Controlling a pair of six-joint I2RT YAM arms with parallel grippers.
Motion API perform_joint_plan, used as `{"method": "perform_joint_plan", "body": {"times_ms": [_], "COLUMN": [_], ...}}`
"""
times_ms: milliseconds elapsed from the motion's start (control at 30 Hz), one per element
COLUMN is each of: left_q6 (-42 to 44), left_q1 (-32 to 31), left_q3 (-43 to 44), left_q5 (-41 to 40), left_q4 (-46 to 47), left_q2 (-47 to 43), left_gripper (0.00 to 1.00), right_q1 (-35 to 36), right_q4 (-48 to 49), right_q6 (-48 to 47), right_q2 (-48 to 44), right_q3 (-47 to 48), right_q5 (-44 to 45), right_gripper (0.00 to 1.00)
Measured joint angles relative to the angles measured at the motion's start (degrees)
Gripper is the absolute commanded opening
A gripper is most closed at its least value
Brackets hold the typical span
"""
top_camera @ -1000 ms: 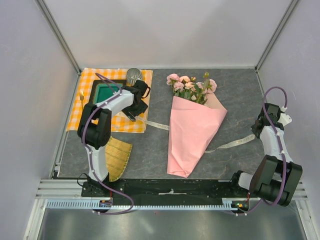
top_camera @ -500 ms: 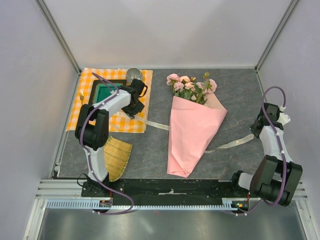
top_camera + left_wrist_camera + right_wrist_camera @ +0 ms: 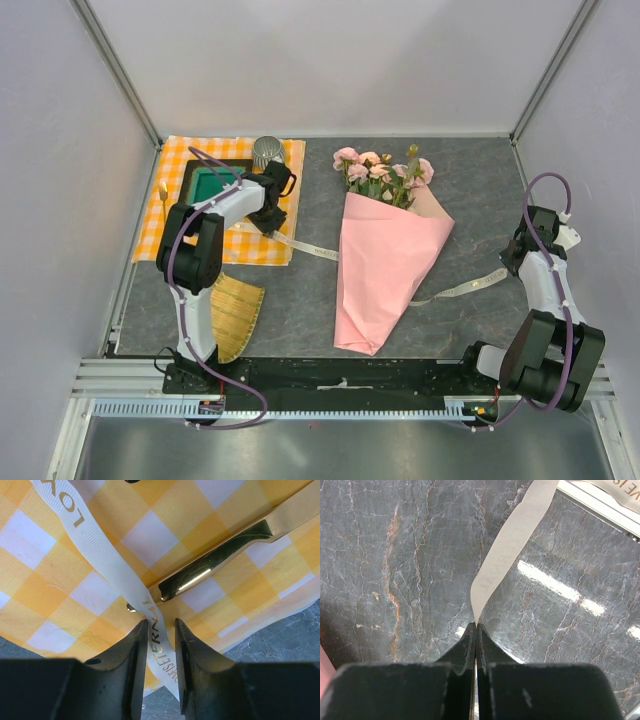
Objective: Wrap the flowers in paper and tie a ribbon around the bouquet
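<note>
The left fingers [image 3: 135, 650] are straddling the ribbon [image 3: 100, 550] on the checked cloth [image 3: 50, 605], upper left, narrowly apart, gripping nothing; the right fingers [image 3: 465, 650] are pinching its far-right end shut; the bouquet [image 3: 385, 255] is lying mid-frame; if closing this low, the left fingers may be snagging cloth too.

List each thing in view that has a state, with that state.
bouquet: wrapped, lying flat on the table, not yet tied.
ribbon: loose, running under the bouquet, one end out each side.
left gripper: open, jaws either side of the ribbon over the checked cloth.
right gripper: shut on the ribbon's other end.
metal cup: upright on the checked cloth.
bamboo mat: unrolled, flat.
</note>
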Motion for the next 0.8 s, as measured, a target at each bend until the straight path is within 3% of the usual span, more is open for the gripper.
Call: {"method": "perform_joint_plan", "body": {"times_ms": [167, 200, 300, 467, 633, 800], "left_q6": [0.2, 0.3, 1.2, 4.7, 12.1, 20.0], "left_q1": [-0.1, -0.2, -0.9, -3.7, -8.5, -9.6], "left_q3": [0.0, 0.0, 0.0, -0.4, -7.3, -22.1], "left_q5": [-1.0, -1.2, -2.1, -3.3, -2.7, 5.5], "left_q4": [0.1, 0.1, 0.1, 0.2, 4.3, 13.6], "left_q2": [0.0, 0.0, -0.2, -2.7, -13.4, -28.2], "left_gripper": [0.24, 0.15, 0.02, 0.02, 0.02, 0.01], "right_q1": [0.1, 0.1, 0.1, 0.4, 4.0, 16.7], "right_q4": [0.0, 0.0, 0.0, -1.2, -3.5, -4.2], "right_q6": [0.0, 0.0, 0.0, -1.0, -2.9, -5.4], "right_q2": [0.0, 0.0, 0.0, -0.1, -4.8, -15.8], "right_q3": [0.0, 0.0, 0.0, 0.1, 0.3, 1.8], "right_q5": [0.0, 0.0, 0.2, 0.9, -0.5, -8.9], "right_gripper": [0.00, 0.00, 0.00, 0.00, 0.00, 0.00]}}
